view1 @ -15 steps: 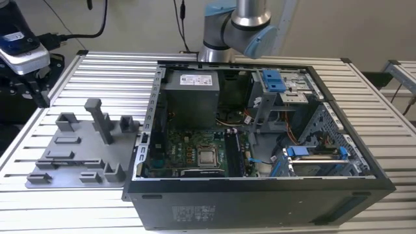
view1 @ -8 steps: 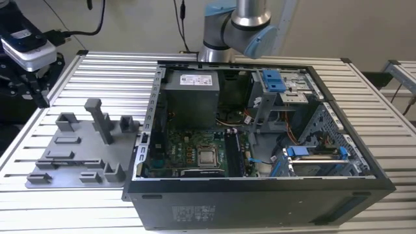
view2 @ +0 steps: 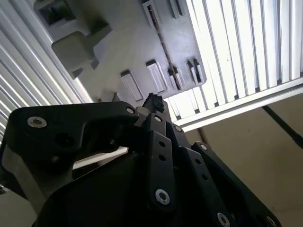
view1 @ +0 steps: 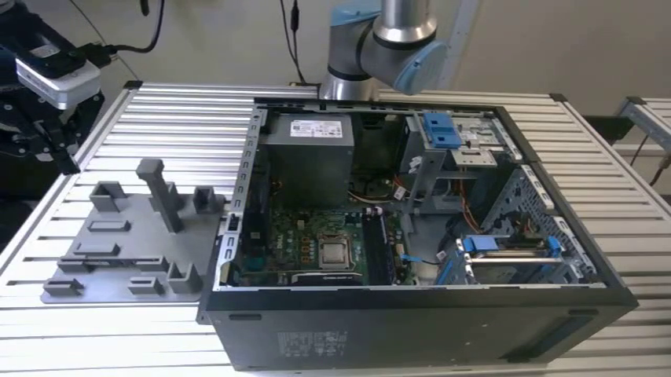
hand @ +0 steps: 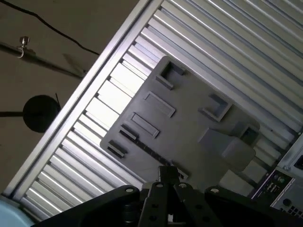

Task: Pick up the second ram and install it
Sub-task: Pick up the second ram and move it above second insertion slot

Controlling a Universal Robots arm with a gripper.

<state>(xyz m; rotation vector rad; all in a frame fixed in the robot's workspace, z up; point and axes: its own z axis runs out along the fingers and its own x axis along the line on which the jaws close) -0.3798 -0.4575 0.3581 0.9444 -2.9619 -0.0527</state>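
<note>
In both wrist views my gripper [hand: 166,173] [view2: 154,101] hangs high above the grey fixture plate [hand: 189,137] [view2: 137,47], its black fingertips pressed together with nothing visible between them. The plate [view1: 126,236] lies on the slatted table at the exterior view's left, with grey holders and posts. The second ram lies in two of the holders. Inside the open computer case [view1: 419,314] the green motherboard [view1: 304,236] shows its long black memory slots [view1: 375,245] beside the processor socket [view1: 335,253].
The arm's base [view1: 383,47] stands behind the case. A grey power supply [view1: 306,157] and blue-latched drive bays [view1: 504,247] fill the case. A tall post [view1: 157,192] rises from the plate. My gripper with its wrist camera hangs at the exterior view's far left. The case's rear ports [hand: 279,184] edge the first wrist view.
</note>
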